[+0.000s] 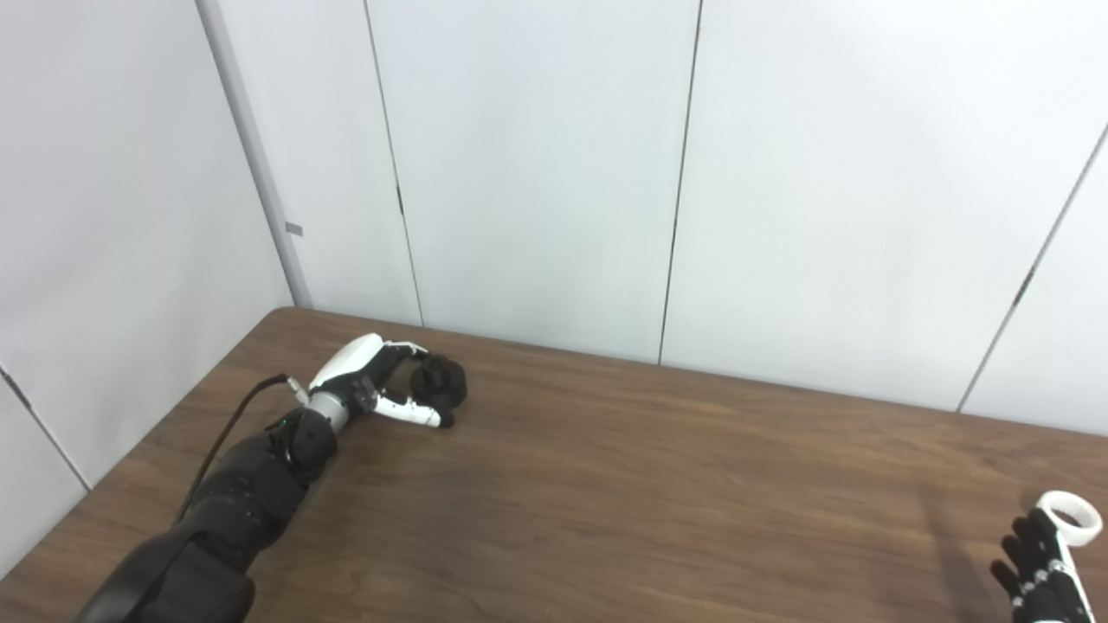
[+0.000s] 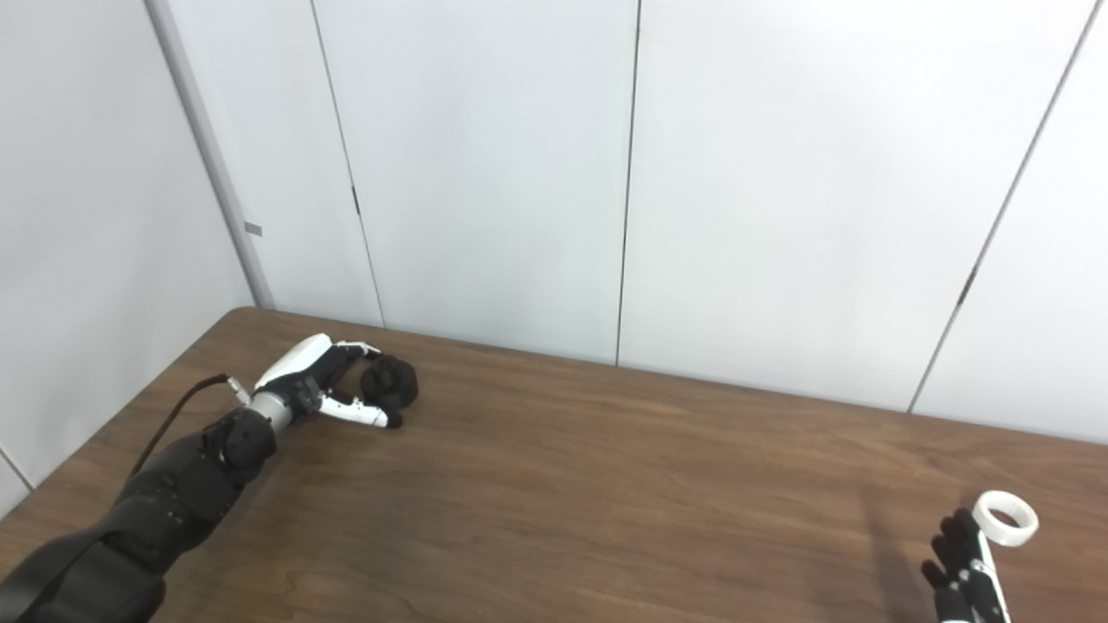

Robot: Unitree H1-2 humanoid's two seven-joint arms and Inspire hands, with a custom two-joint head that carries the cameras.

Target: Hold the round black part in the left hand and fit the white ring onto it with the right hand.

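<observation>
The round black part [image 1: 440, 381] is held in my left hand above the brown table [image 1: 606, 484] near its far left corner. My left hand [image 1: 381, 381] lies against it, with the fingers [image 1: 407, 350] over the far side and the thumb [image 1: 420, 415] stretched along the near side. The hand brackets the part, fingers spread, and the part is held off the wood. At the bottom right the white ring [image 1: 1072, 517] is raised above the table. My right hand [image 1: 1039, 567] is just below it, open, its dark fingertips pointing up and to the left, beside the ring. Most of that hand is cut off by the picture's edge.
White wall panels [image 1: 537, 173] stand right behind the table's far edge, close to the black part. A black cable [image 1: 229, 428] runs along my left forearm. A wide stretch of table top separates the two hands.
</observation>
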